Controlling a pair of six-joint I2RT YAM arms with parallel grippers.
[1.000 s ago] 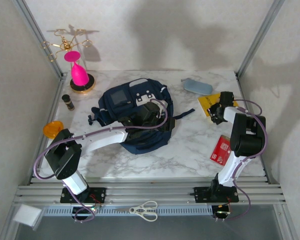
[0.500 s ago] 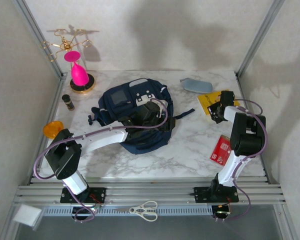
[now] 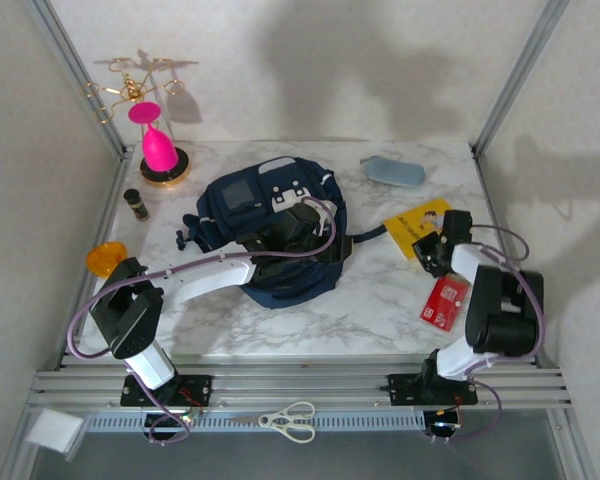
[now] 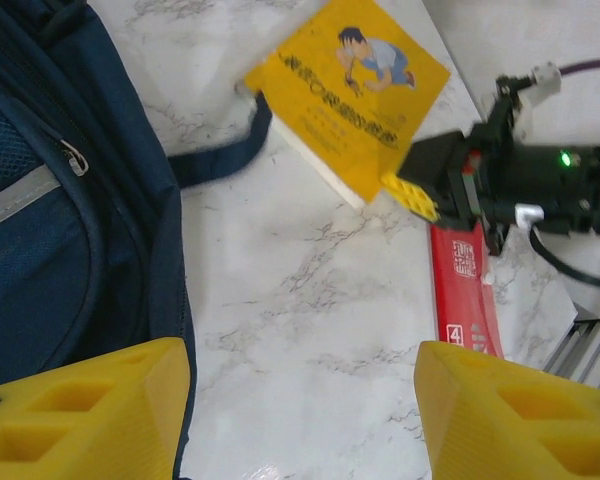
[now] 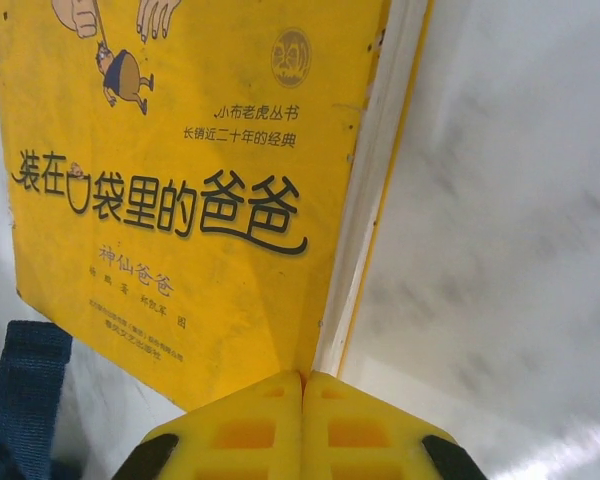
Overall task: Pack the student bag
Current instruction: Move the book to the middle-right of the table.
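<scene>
The bag [image 3: 220,215] lies centre-left, the left gripper [image 3: 302,228] over it with jaws wide apart. At right, the right gripper [image 3: 432,250] pinches the book's [image 3: 415,220] corner. Book, pouch [image 3: 393,172] and packet [image 3: 445,300] all lie outside the bag, so packing seems barely begun.

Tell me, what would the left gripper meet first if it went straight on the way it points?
Probably the bare marble table, between the student bag and the yellow book; depth is unclear.
</scene>
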